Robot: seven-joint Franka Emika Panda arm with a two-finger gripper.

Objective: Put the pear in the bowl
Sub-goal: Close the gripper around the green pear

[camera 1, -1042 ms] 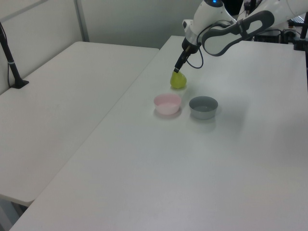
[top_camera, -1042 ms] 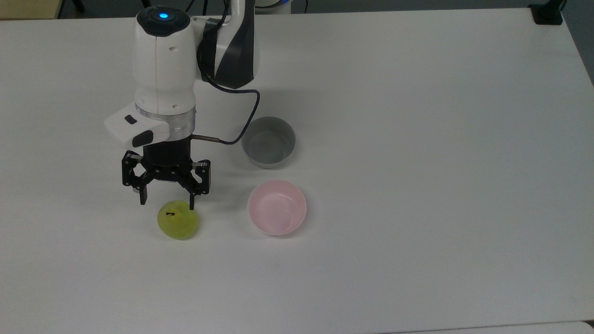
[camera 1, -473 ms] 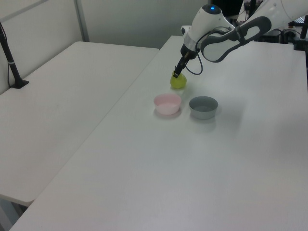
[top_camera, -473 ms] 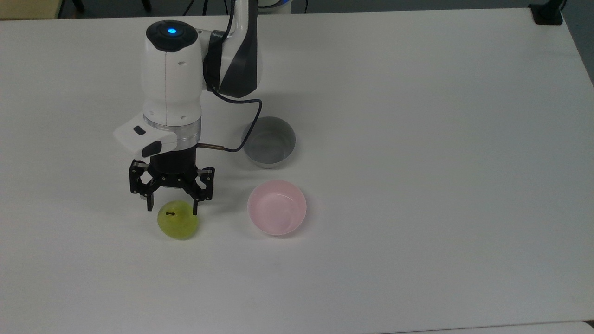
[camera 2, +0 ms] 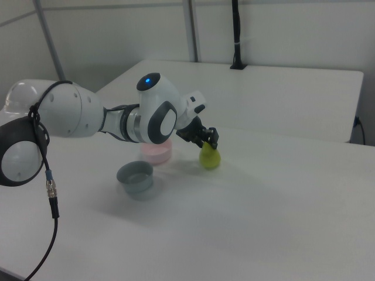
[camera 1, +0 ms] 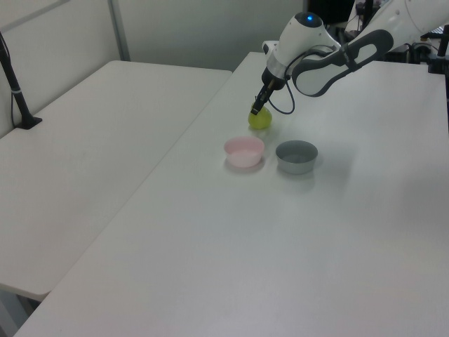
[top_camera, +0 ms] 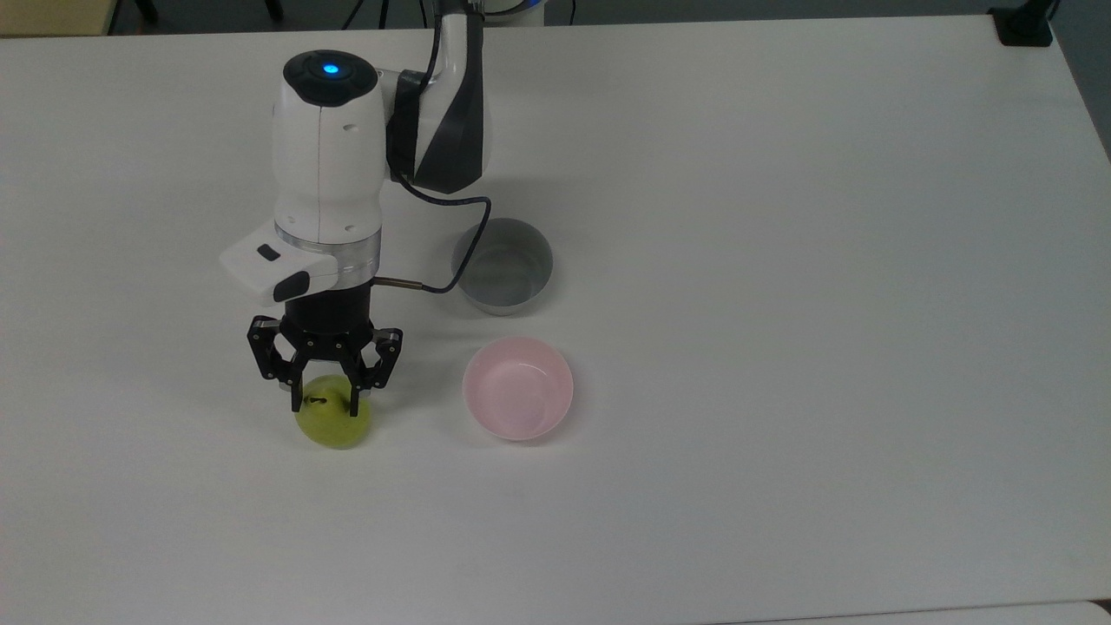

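Lab — robot arm [camera 2: 88, 120], bare white tables [camera 1: 105, 140].

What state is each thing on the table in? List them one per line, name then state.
pear: sitting on the table, stem up, not lifted.
claw: open, fingers straddling the top of the pear.
pink bowl: upright, empty, to the top view's right of the pear.
grey bowl: upright, empty, beside the pink bowl.
table: white, carrying the pear and both bowls.

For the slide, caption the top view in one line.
Gripper straddling the pear, pink bowl empty beside it.
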